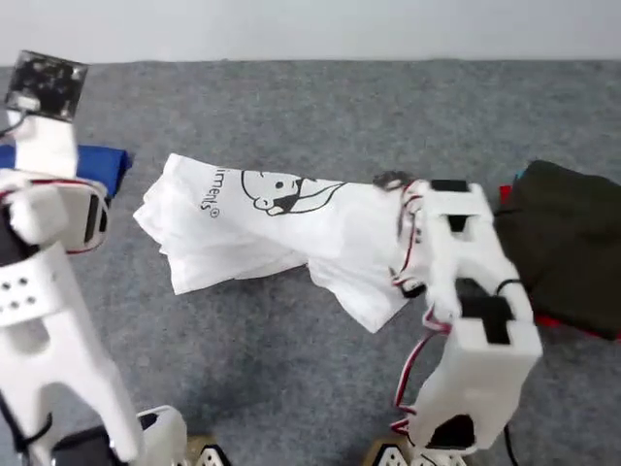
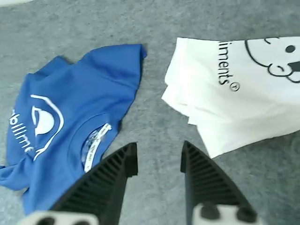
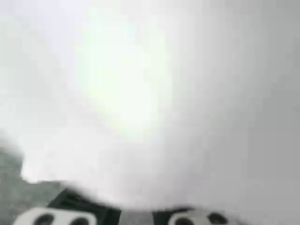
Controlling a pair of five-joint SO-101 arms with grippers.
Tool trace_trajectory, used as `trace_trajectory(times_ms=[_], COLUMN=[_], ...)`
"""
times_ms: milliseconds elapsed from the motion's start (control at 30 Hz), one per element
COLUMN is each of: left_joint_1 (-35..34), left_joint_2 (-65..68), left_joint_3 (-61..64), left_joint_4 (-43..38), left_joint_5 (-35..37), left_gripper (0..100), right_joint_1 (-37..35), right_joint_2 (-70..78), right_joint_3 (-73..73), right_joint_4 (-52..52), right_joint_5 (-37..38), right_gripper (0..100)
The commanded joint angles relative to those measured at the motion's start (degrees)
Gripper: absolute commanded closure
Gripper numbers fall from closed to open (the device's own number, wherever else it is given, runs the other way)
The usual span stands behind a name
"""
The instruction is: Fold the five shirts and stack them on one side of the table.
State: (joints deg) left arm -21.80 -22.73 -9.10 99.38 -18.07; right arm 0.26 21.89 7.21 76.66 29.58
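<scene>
Left arm [image 1: 50, 320] and right arm [image 1: 480, 340] are wearing blocky white shells with black motor blocks set in. Red, white and black cables [image 1: 404, 254] are running along the right arm. The left gripper [image 2: 158, 157] is showing black ribbed fingers [image 2: 117, 178] on white mounts.

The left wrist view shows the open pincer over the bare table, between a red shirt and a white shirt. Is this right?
Not quite. The shirt is blue, not red: the left wrist view shows the open left pincer over the bare table, between the blue shirt and the white shirt.
</scene>
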Motion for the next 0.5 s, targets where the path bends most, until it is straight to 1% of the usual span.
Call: trace_trajectory(times_ms=[0, 100, 200, 333, 467], left_joint_1=[-0.9, -0.8, -0.8, -0.8, -0.8], left_joint_2=[-5.0, -8.6, -11.0, -12.0, -11.9], left_joint_3=[3.6, 7.7, 10.3, 12.4, 12.4], left_joint_4=[1.1, 1.0, 0.3, 0.1, 0.1], left_joint_5=[-2.9, -3.9, -3.7, -3.6, -3.5], left_gripper=[84, 84, 84, 84, 84], right_joint_1=[2.8, 1.5, -0.7, -3.4, -7.3], right_joint_2=[0.0, -0.6, -2.0, -6.5, -12.9], right_joint_3=[-9.8, -16.7, -20.7, -18.5, -10.0], right_joint_4=[7.3, 17.5, 24.8, 26.4, 26.2], right_joint_5=[0.5, 0.5, 0.4, 0.2, 0.1], right_gripper=[98.8, 98.8, 98.8, 98.8, 98.8])
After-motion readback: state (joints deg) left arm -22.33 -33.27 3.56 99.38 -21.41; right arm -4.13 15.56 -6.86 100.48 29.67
